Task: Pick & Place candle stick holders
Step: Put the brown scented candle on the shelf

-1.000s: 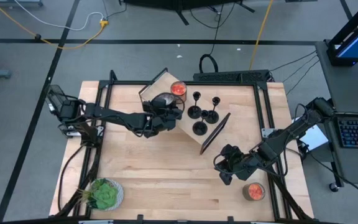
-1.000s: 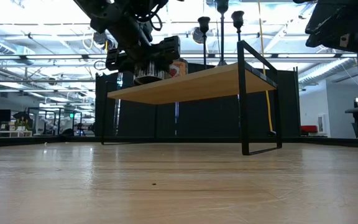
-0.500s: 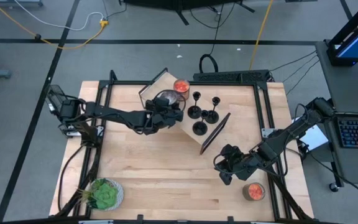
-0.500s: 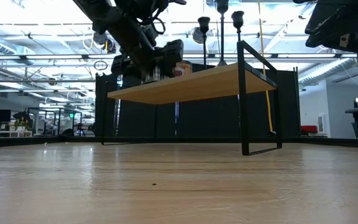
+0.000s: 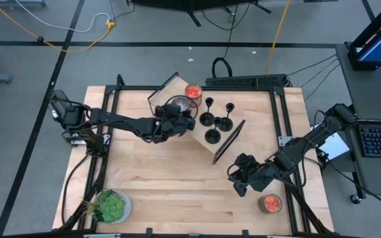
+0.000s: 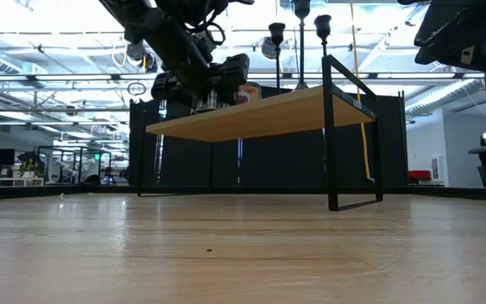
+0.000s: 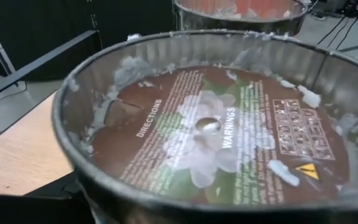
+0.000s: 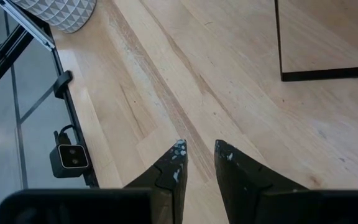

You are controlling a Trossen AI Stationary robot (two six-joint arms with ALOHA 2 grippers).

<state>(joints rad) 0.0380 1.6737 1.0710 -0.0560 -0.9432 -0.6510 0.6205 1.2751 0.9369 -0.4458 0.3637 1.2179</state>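
Three black candle stick holders (image 5: 208,119) (image 5: 225,123) (image 5: 212,136) stand on their round bases on a small raised wooden shelf (image 5: 194,137); the low view shows their cups (image 6: 322,24) above the shelf top (image 6: 260,114). My left gripper (image 5: 176,114) reaches from the table's left to the shelf's left end. It is shut on an empty grey jar (image 5: 176,104), which has a label inside its bottom (image 7: 210,124). My right gripper (image 5: 237,184) hangs over the bare table, right of the middle. Its fingers (image 8: 202,152) stand a narrow gap apart with nothing between them. My left gripper has the grey jar's side wall (image 7: 86,180) between its fingers. It comes about level from the table's left. The jar itself hides where the fingers meet it. The jar's mouth faces up, at the shelf top's left end (image 6: 202,100); whether its bottom rests there I cannot tell.
A jar with an orange-red top (image 5: 192,92) stands on the shelf just beyond the grey jar. Another one (image 5: 270,203) sits on the table by the front right corner. A potted plant (image 5: 113,206) is at the front left. The table's middle is bare wood.
My left gripper has rolled at the wrist without leaving its place. The grey jar has turned with it, so its open mouth shows more fully from above.
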